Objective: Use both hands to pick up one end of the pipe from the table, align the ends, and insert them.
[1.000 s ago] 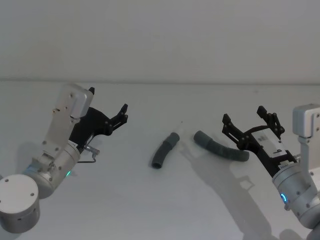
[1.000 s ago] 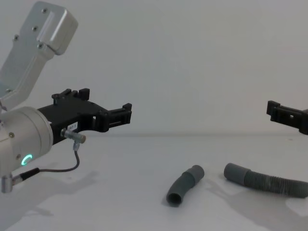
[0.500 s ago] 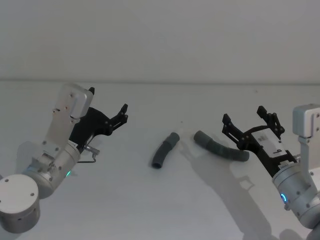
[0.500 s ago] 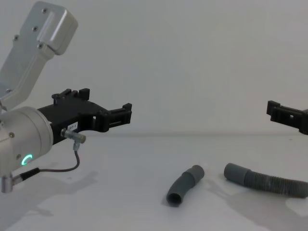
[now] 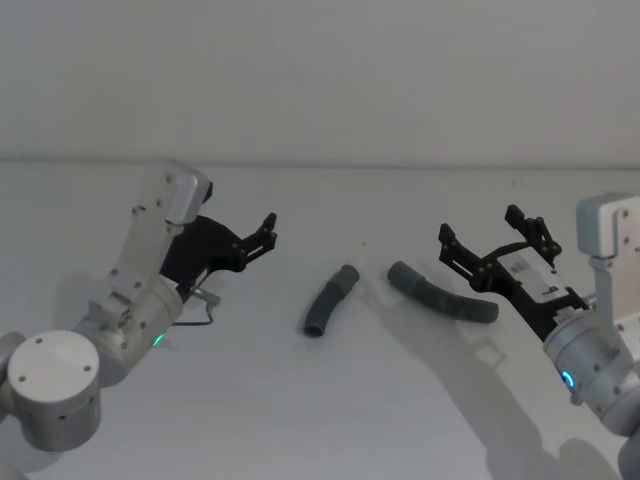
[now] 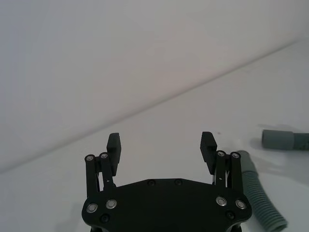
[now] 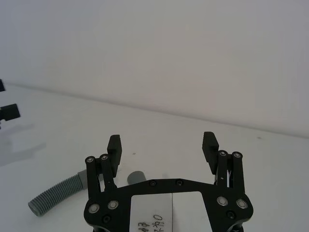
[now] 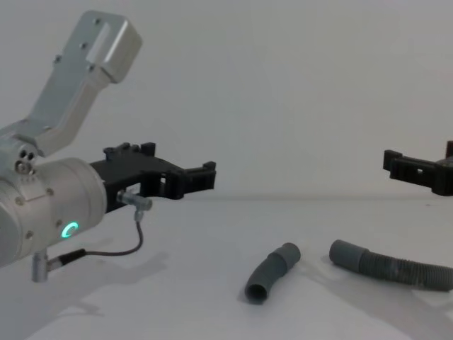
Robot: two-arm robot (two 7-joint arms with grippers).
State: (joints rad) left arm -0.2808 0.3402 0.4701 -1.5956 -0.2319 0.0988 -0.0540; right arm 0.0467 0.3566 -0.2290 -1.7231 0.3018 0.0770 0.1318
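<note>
Nothing grasped yet: left gripper [image 5: 262, 232] and right gripper [image 5: 478, 224] both hang spread wide and empty, the pipe [image 5: 440, 296] lying on the table [image 5: 300, 400] between them, closer to the right gripper, so pickup, aligning and insertion all remain.

- Head view: high up, facing forward and down onto the table [image 5: 330, 420], wide.
- Chest view: low, facing across the table, side-on.
- Wrist views: close behind left end effector [image 6: 161, 141] and right end effector [image 7: 161, 141], facing out past the jaws.
- Shared by all four: pipe [image 5: 325, 302].
</note>
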